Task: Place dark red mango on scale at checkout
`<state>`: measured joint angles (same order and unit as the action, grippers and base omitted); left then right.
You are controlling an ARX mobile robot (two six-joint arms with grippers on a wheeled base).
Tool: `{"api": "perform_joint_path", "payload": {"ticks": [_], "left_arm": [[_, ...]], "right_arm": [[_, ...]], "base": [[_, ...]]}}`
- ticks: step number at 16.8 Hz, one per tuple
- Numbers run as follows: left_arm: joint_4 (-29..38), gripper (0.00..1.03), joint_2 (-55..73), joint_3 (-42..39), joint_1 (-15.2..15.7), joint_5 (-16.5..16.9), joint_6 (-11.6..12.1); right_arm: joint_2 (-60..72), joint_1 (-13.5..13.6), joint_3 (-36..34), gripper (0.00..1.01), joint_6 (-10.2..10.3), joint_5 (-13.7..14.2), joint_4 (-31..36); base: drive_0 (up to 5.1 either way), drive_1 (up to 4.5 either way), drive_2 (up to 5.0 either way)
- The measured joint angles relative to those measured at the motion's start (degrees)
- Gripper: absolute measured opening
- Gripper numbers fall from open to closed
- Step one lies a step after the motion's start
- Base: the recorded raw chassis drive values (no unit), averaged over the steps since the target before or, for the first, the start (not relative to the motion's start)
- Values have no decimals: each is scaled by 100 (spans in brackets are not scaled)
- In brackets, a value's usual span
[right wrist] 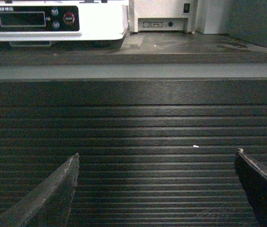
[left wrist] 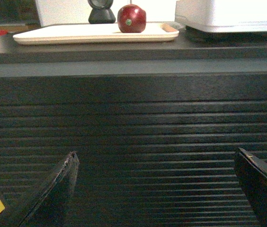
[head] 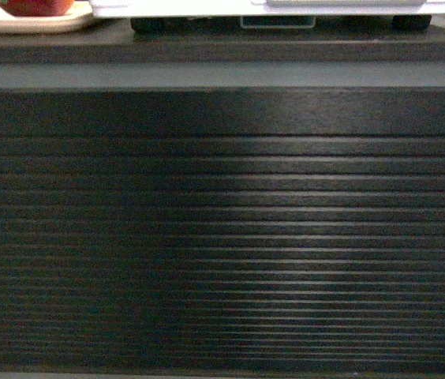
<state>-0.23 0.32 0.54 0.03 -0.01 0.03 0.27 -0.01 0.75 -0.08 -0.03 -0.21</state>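
Nothing of the task is done yet. The dark red mango (left wrist: 132, 18) sits on the beige tray (left wrist: 53, 35) on the checkout (left wrist: 133, 123) surface, above and well beyond the left end effector (left wrist: 155, 177), whose jaws stand wide apart and empty. The right end effector (right wrist: 155, 177) is likewise spread and empty, below the scale (right wrist: 100, 21). Reaching, grasping and the transfer are all left.

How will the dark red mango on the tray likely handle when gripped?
The dark red mango looks glossy, so it may slip in a pincer. Its rounded shape suggests it could roll on the flat beige tray if nudged. It probably feels firm, not floppy.
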Motion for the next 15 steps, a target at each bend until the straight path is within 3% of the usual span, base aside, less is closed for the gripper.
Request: {"api": "perform_joint_path", "payload": {"ticks": [15], "left_arm": [[55, 98, 0, 7, 0, -4, 0]], "right_arm": [[0, 0, 0, 98, 4, 0, 52]], "base": [[0, 0, 0]]}}
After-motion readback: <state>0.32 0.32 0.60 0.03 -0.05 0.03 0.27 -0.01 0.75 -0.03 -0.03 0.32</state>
